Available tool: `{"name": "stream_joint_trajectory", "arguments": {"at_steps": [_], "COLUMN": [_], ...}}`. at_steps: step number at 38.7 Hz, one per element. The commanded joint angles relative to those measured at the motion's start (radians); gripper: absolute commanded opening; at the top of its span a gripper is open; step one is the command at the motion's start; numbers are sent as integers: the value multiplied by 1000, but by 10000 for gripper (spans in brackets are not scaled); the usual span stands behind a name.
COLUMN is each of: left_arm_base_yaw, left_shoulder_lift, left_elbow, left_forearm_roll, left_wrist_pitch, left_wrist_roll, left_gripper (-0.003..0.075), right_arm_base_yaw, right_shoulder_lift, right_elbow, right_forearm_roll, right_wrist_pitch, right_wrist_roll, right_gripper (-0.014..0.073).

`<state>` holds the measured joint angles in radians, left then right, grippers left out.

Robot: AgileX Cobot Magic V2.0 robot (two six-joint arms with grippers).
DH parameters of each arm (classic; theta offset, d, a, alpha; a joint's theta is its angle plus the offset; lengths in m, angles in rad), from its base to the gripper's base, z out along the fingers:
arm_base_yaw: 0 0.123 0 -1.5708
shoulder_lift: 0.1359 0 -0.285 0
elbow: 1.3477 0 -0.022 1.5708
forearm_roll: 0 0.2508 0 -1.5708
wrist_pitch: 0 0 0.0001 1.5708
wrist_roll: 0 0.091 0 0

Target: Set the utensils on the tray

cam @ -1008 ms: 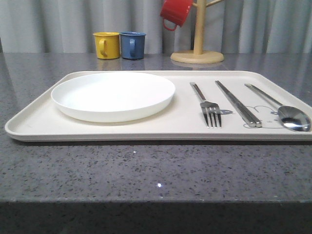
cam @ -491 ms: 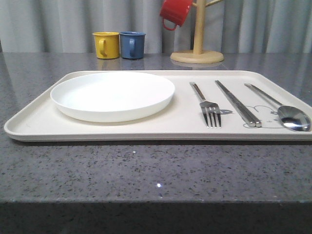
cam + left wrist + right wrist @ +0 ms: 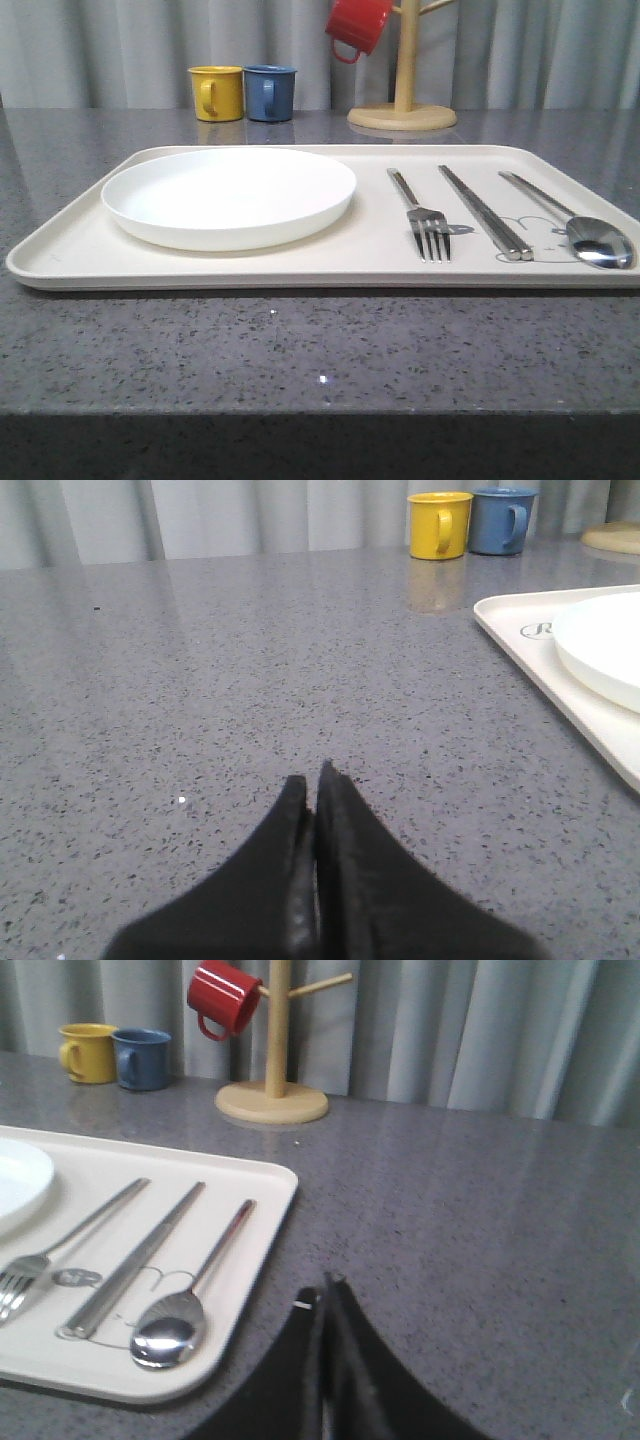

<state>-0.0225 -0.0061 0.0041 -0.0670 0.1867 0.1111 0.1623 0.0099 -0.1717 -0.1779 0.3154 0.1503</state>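
The cream tray (image 3: 70, 250) lies across the grey counter. On it rest a round white plate (image 3: 228, 195) at the left, then a fork (image 3: 422, 215), a pair of flat chopsticks (image 3: 483, 212) and a spoon (image 3: 590, 238) side by side at the right. The fork (image 3: 60, 1250), chopsticks (image 3: 135, 1260) and spoon (image 3: 180, 1325) also appear in the right wrist view. My right gripper (image 3: 322, 1295) is shut and empty over bare counter, just off the tray's right edge (image 3: 270, 1230). My left gripper (image 3: 311, 785) is shut and empty over the counter, left of the tray (image 3: 560, 685) and plate (image 3: 605, 645).
A yellow mug (image 3: 217, 92) and a blue mug (image 3: 269, 92) stand behind the tray at the back. A wooden mug tree (image 3: 404, 100) with a red mug (image 3: 358, 25) hanging on it stands at the back right. The counter's front edge runs close to the camera.
The whole front view has drifted slightly left; nothing on the tray has changed place relative to the rest.
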Motion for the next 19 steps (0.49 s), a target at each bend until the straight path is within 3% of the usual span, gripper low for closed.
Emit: {"name": "stream_joint_trajectory", "arguments": {"at_steps": [1, 5, 7, 19], "left_arm_base_yaw": [3, 3, 3, 3], "left_shoulder_lift": [-20, -20, -20, -20], "left_elbow": [2, 2, 2, 2], "left_forearm_roll": [-8, -8, -8, -8], "left_wrist_pitch": [-83, -83, -83, -83], "left_wrist_roll": [-12, -12, -12, -12], "left_gripper": [-18, -18, -18, -18], "right_arm_base_yaw": [-84, -167, -191, -198], "right_shoulder_lift": [-6, -20, -20, -37], "right_elbow": [82, 196, 197, 197], "right_forearm_roll": [43, 106, 112, 109], "right_wrist_pitch": [-192, -253, -186, -122], "right_wrist_roll": [-37, -39, -39, -39], "right_gripper": [-69, -69, -69, -69]}}
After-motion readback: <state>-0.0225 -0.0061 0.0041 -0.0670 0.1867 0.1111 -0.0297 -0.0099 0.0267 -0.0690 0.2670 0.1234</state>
